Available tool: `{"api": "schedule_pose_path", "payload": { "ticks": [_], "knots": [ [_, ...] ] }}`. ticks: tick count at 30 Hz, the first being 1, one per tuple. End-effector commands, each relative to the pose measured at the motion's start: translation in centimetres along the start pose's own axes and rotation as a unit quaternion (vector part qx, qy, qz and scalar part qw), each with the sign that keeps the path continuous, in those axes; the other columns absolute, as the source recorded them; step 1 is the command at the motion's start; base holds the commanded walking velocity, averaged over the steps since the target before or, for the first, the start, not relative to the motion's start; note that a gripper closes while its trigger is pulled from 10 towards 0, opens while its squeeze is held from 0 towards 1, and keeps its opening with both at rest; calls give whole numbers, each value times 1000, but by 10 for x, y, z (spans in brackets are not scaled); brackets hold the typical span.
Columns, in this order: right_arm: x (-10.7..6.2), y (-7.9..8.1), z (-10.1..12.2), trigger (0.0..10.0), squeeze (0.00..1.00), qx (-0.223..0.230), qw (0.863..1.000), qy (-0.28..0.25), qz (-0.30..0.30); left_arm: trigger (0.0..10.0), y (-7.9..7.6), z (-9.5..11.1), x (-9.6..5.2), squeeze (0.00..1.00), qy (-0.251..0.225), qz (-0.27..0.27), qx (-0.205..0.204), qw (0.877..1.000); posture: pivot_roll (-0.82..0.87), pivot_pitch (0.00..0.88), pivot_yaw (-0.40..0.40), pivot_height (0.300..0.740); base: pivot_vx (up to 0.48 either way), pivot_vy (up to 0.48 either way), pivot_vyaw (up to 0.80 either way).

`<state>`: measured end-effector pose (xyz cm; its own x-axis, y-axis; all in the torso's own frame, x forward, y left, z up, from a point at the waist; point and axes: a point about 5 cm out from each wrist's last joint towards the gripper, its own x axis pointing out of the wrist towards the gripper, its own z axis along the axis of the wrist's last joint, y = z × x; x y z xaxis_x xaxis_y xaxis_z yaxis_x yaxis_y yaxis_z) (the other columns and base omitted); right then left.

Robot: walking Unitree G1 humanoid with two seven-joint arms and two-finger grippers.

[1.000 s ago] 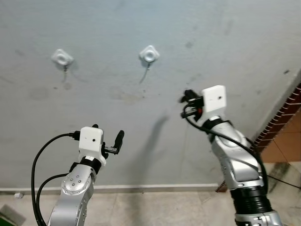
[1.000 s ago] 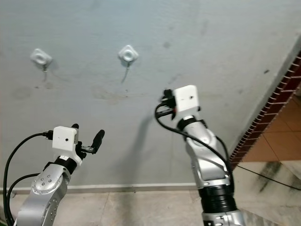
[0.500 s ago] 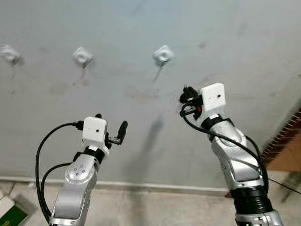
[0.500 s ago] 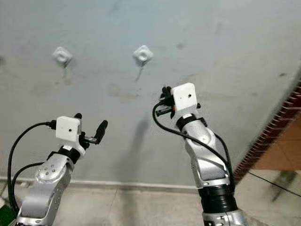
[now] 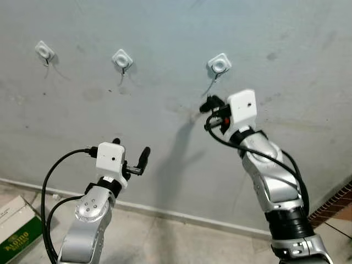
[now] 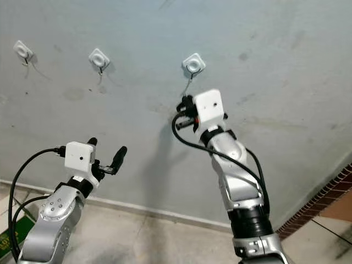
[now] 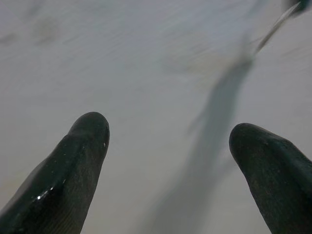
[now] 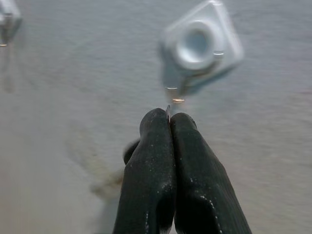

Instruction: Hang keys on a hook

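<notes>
Three white square hooks sit in a row on the grey wall: a left hook (image 5: 45, 50), a middle hook (image 5: 122, 58) and a right hook (image 5: 219, 64). My right gripper (image 5: 208, 108) is raised just below and left of the right hook, close to the wall. Its fingers (image 8: 168, 146) are shut, with a thin sliver of metal, the keys (image 8: 168, 112), pinched at the tips right under the hook (image 8: 202, 41). My left gripper (image 5: 131, 149) is held lower and to the left, open and holding nothing (image 7: 168, 141), facing the bare wall.
A white baseboard (image 5: 181, 216) runs along the foot of the wall above a tiled floor. A green and white box (image 5: 16, 231) lies on the floor at the lower left. A brick wall edge (image 5: 336, 202) begins at the lower right.
The camera has swung, so a third hook has come into view at the left. My right gripper has risen towards the right hook and now sits just under it. The left gripper has stayed open.
</notes>
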<state>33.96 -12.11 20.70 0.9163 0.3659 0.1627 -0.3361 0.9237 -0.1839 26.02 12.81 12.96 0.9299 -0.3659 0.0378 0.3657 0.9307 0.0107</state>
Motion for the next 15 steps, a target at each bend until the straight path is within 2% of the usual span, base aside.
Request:
{"api": "schedule_pose_path", "payload": {
  "ticks": [1,4,15],
  "knots": [
    [6,1,8,10000,0,5,1000,-15,2,10000,-1,3,-2,0,-6,-18,6,1000,14,0,6,740,0,0,0],
    [12,-4,14,10000,0,6,1000,-28,-5,10000,-8,7,-2,0,-18,-48,4,999,14,0,6,740,0,0,0],
    [16,-5,20,10000,0,8,999,-42,5,10000,-11,8,-3,0,-15,-66,-2,998,28,0,15,740,0,0,0]
  ]
}}
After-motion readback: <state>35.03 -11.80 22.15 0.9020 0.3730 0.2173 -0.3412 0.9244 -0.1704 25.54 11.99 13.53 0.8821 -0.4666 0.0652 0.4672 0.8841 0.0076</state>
